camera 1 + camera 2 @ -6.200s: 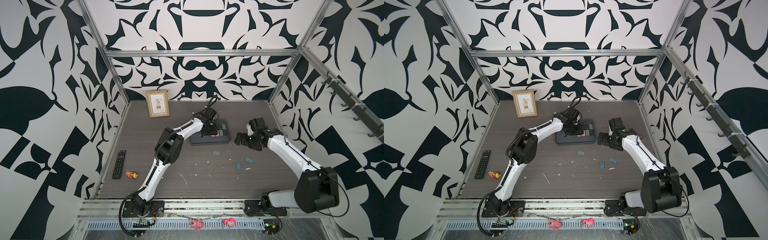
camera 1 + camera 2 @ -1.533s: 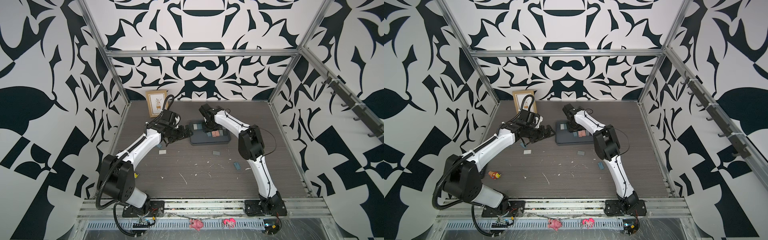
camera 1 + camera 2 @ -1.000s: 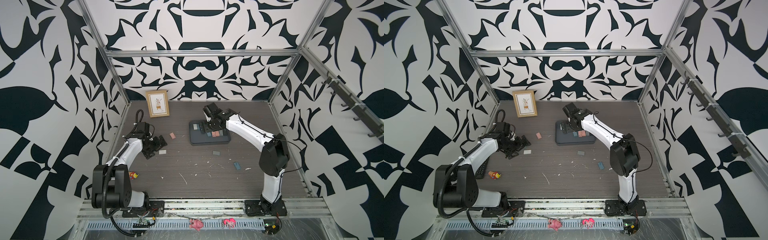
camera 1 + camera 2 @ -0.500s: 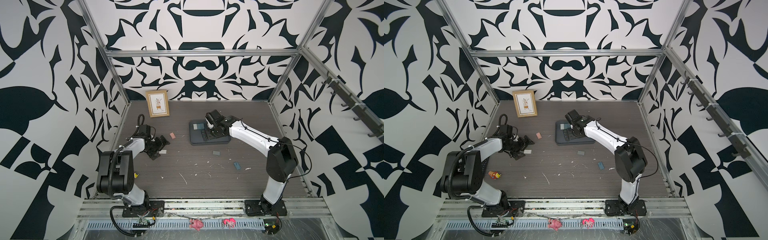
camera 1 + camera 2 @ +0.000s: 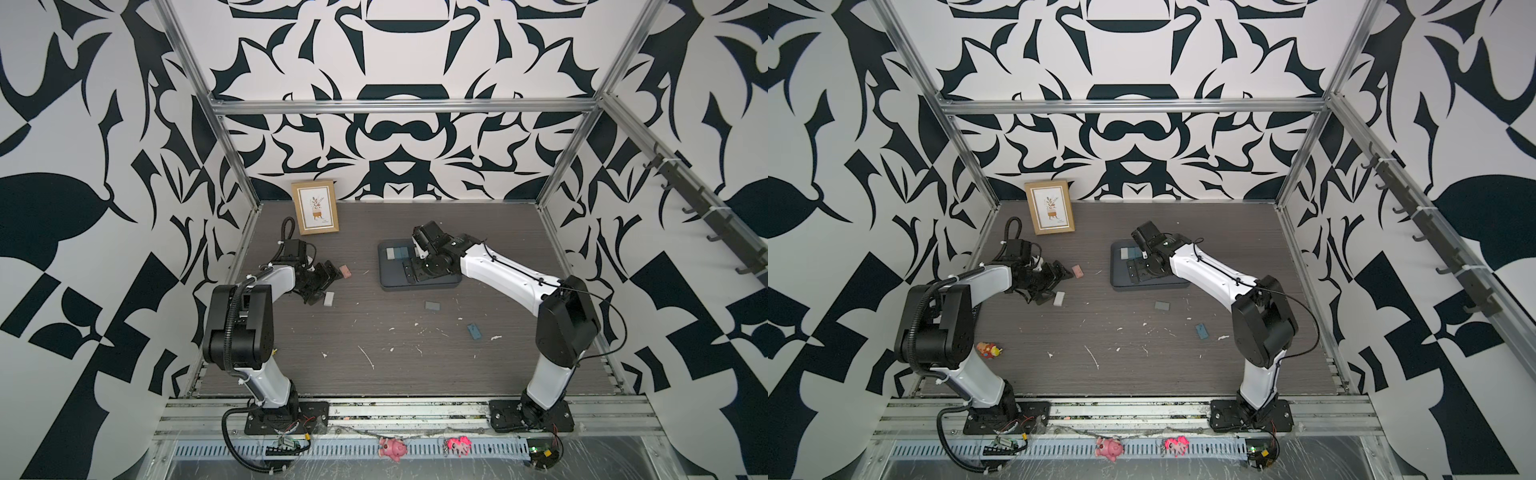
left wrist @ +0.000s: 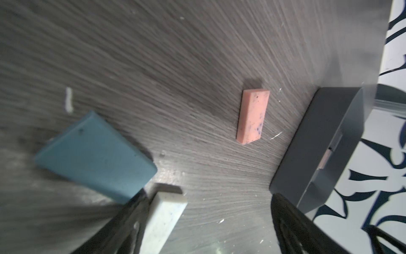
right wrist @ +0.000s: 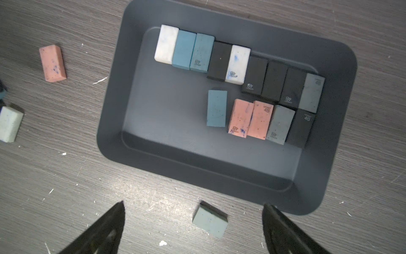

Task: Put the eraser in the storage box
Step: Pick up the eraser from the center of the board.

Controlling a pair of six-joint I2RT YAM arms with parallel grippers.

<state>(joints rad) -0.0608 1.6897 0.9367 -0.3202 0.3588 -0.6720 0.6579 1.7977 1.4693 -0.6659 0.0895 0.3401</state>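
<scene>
Left gripper (image 5: 323, 283): jaws wide apart, nothing held. In its wrist view the white eraser (image 6: 162, 222) lies between the fingers (image 6: 123, 226), hard against one and not centred. A teal eraser (image 6: 94, 154) sits just outside that same finger. Risk: closing from here nips only a corner and the piece twists out, or the finger lands on the teal one and shoves both. The view is blurred, so contact cannot be confirmed.

Pink eraser (image 5: 344, 271): loose on the table (image 5: 415, 374), just ahead of the left gripper, between it and the storage box (image 5: 390, 286).

Right gripper (image 7: 193, 204): fully spread and empty, with the box directly beneath it in both top views. A grey eraser (image 7: 209, 222) lies in line between its fingers, just beside the box's outer wall. Risk: a finger coming down there catches the rim, drags the box and upsets the rows of erasers (image 7: 219, 61) already inside. A blue eraser (image 5: 473, 331) lies farther off, well apart from this gripper.
</scene>
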